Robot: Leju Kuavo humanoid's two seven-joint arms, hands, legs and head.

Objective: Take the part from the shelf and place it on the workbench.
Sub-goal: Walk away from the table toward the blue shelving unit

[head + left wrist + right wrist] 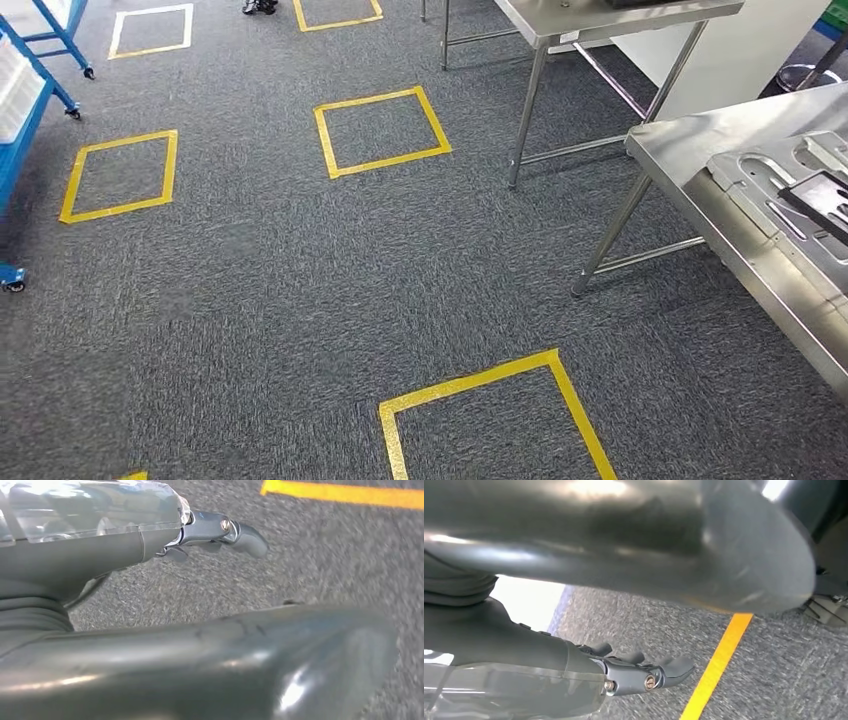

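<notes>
The blue shelf (22,110) stands at the left edge of the head view, with a white bin on it; I cannot make out a part there. At the right edge is the steel workbench (690,185). It carries a grey metal plate with cut-outs (775,180) and a dark flat piece (825,198). My left hand (150,535) hangs over the grey carpet, its fingers (242,534) stretched out and its thumb (225,665) apart, holding nothing. My right hand (574,675) hangs the same way with fingers (671,669) straight, and it is empty too.
Grey carpet with several yellow tape squares (380,130) lies between shelf and workbench. A second steel table (560,20) stands at the back, with a white cabinet (730,50) behind it. The workbench legs (610,235) reach down to the floor.
</notes>
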